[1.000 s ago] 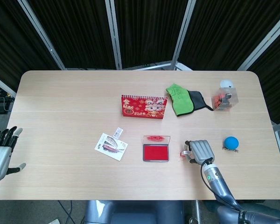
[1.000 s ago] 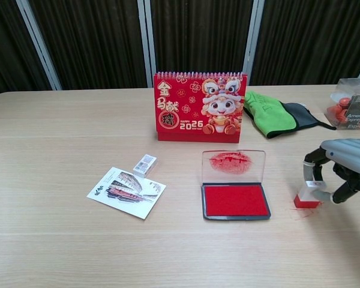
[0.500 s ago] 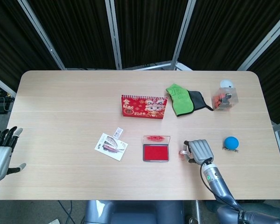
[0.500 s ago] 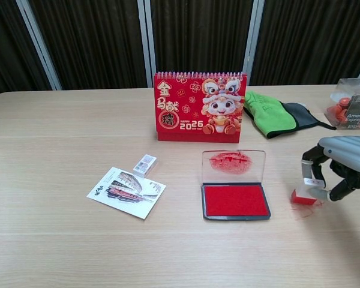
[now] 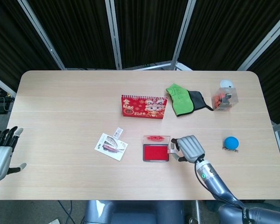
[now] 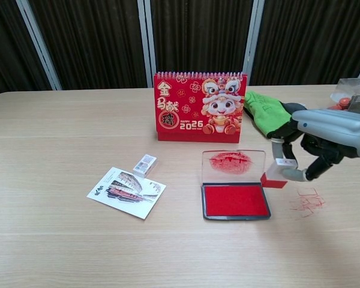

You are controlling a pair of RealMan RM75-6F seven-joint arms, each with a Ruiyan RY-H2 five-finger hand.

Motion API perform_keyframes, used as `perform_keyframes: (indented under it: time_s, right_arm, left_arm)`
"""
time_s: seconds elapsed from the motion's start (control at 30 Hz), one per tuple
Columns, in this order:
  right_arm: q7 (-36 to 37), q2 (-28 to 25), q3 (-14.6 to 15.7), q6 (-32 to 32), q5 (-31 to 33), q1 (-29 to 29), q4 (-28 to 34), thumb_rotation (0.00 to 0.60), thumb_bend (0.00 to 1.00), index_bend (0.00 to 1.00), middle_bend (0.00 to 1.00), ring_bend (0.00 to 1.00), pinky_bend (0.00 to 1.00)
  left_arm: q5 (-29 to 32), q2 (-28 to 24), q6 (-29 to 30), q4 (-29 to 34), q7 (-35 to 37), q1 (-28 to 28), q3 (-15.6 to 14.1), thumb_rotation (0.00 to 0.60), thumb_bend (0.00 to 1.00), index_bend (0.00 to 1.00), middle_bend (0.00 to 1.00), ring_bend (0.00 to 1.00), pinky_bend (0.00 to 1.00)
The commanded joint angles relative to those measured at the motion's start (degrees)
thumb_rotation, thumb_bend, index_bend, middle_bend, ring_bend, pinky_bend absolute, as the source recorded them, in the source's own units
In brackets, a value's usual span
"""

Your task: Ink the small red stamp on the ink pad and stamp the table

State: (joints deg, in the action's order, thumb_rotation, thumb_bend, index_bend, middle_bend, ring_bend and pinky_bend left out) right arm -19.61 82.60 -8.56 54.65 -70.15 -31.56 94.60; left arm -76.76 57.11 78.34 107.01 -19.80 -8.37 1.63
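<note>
Since the earlier frame the right robot hand (image 6: 315,144) has carried the small red block stamp (image 6: 274,178) leftward off the pale wooden worktop (image 6: 60,120) to the right edge of the open red ink pad (image 6: 236,200), pinching its upper body; judged light, rigid, slip-prone.

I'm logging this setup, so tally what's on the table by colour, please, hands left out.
Red: 3 - desk calendar, ink pad, small red stamp
Green and black: 1 - cloth
Blue: 1 - ball
Clear: 1 - plastic box
White or printed: 2 - card, small packet
Total: 8
</note>
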Motion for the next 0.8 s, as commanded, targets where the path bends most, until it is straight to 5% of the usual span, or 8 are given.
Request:
perform_keyframes:
  time_s: [0.03, 0.3, 0.8]
  right_arm:
    - [-2.4, 0.7, -1.2, -2.1, 2.4, -2.3, 0.7, 0.600, 0.55, 0.58, 0.59, 0.89, 1.00]
    - [-6.7, 4.9, -1.9, -4.1, 9.2, -6.4, -0.8, 0.600, 0.57, 0.58, 0.60, 0.89, 1.00]
    - [-5.9, 7.9, -0.2, -3.2, 12.0, -7.4, -4.3, 0.600, 0.60, 0.58, 0.60, 0.89, 1.00]
  left_arm:
    - [0.2, 0.0, -0.1, -0.1, 0.1, -0.1, 0.1, 0.600, 0.00, 0.00, 0.00, 0.00, 0.00]
    - [0.8, -0.2, -0.5, -0.5, 0.8, -0.2, 0.2, 0.600, 0.00, 0.00, 0.00, 0.00, 0.00]
    - [1.0, -0.2, -0.4, -0.6, 0.9, -0.3, 0.2, 0.600, 0.00, 0.00, 0.00, 0.00, 0.00]
